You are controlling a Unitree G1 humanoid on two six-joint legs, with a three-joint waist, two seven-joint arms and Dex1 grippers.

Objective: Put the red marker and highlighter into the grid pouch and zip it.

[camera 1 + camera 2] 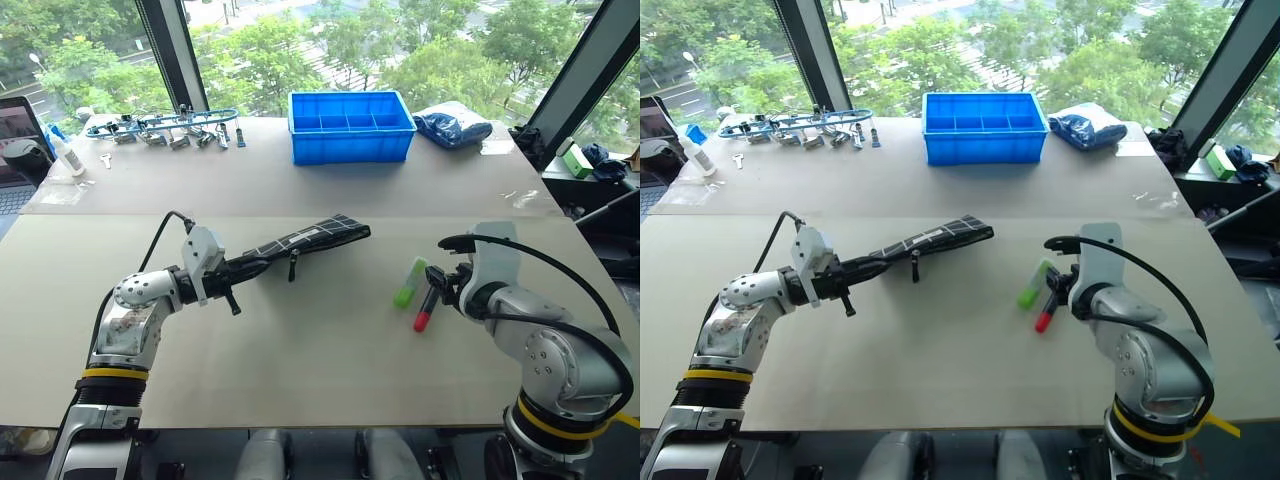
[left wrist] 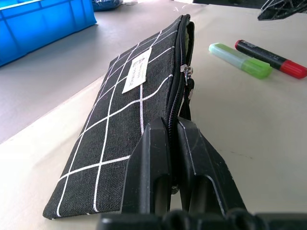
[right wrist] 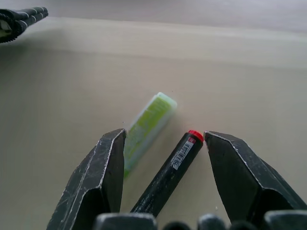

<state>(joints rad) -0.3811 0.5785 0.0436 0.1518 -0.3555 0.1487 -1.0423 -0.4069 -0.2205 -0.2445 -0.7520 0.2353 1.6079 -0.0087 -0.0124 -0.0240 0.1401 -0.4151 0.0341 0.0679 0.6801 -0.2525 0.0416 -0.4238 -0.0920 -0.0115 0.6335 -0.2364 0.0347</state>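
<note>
Pouch (image 1: 300, 242) is held up off the table, left gripper (image 2: 173, 143) clamped on its end. Marker (image 1: 427, 306) and highlighter (image 1: 409, 282) lie side by side under the spread-apart right gripper (image 3: 164, 158).

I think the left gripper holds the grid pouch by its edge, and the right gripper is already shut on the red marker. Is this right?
Not quite. The right gripper is open: in the right wrist view its fingers stand apart on either side of the red marker, which lies on the table beside the highlighter. The left gripper does hold the grid pouch by its edge.
</note>
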